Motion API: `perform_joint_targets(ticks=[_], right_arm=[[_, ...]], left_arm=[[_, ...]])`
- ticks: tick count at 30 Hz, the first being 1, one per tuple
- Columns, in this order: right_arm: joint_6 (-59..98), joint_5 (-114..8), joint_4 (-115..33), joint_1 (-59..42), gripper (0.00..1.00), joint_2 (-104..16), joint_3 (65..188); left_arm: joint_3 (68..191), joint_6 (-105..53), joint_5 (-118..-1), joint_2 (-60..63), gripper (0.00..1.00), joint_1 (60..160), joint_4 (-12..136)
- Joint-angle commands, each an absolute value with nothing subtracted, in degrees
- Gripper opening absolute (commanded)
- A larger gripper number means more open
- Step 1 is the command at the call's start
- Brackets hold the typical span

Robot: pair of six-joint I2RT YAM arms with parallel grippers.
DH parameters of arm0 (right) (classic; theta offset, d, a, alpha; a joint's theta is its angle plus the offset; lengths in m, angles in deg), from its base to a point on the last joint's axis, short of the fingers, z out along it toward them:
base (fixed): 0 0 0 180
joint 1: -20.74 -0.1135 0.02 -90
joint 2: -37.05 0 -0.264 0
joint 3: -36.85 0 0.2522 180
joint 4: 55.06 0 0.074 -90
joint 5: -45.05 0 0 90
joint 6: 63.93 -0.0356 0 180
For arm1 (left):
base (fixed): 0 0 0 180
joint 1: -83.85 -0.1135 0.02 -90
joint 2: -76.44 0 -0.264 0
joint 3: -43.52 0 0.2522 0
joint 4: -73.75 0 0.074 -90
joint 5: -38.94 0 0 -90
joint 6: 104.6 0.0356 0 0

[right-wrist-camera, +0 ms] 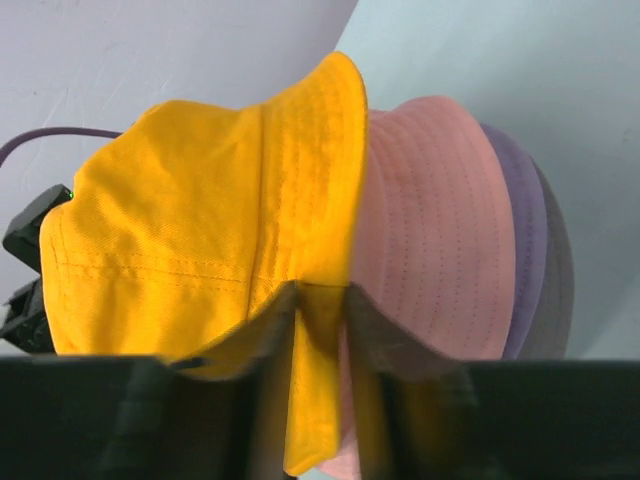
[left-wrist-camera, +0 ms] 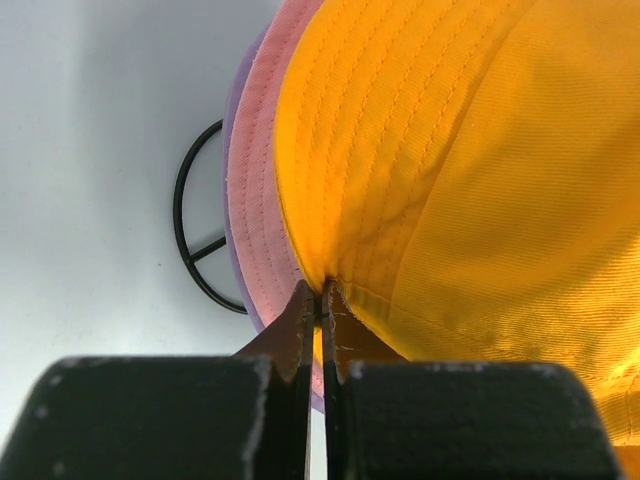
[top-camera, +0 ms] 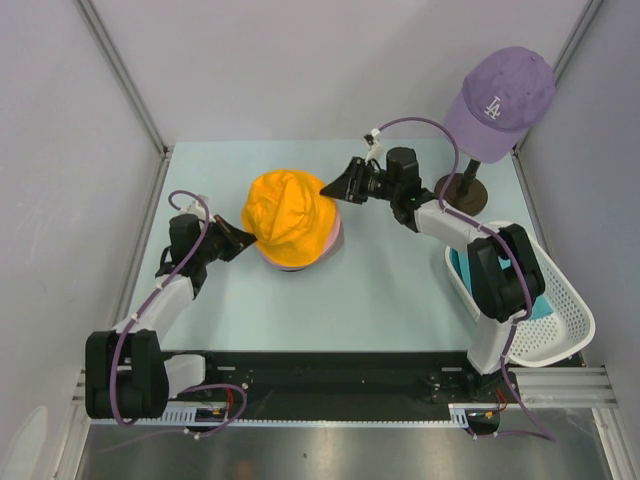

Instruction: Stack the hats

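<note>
The teal hat (top-camera: 538, 308) lies in the white basket (top-camera: 572, 338) at the table's near right corner. Mid-table, the orange hat (top-camera: 288, 215) sits on the pink hat (right-wrist-camera: 440, 230), which sits on the lavender hat (right-wrist-camera: 525, 240). The left gripper (left-wrist-camera: 318, 298) is clamped on the orange brim. Farther back, the right gripper (right-wrist-camera: 320, 295) straddles the opposite brim; whether it pinches, I cannot tell. A purple cap (top-camera: 500, 100) stands at the far right corner.

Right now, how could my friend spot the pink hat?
Look at the middle of the pale blue table, where hats are piled. The pink hat is sandwiched under the bright orange hat and over the lavender hat, so only its brim peeks out.
</note>
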State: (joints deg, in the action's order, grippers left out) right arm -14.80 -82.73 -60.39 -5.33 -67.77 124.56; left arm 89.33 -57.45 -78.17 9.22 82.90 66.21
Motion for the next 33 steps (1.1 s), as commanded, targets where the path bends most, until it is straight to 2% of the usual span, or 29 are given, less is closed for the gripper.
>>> perform_joint_targets(ticks=[1, 2, 18, 33], right_arm=[[-17.44, -84.94, -66.86, -5.54, 0.07, -68.16, 125.24], [-17.96, -84.76, -66.96, -5.37, 0.0, -68.07, 124.71], [-8.48, -69.21, -43.33, -4.14, 0.0, -69.3, 125.05], [-4.08, -64.02, -34.72, -5.19, 0.0, -69.74, 124.26]], left_arm=[[90.94, -55.9, -76.11, 10.96, 0.0, 82.35, 67.38], [90.94, -55.9, -75.76, 11.14, 0.0, 82.27, 66.94], [88.48, -57.05, -75.23, 8.77, 0.0, 81.74, 68.43], [89.53, -54.24, -72.86, 2.0, 0.0, 81.47, 63.16]])
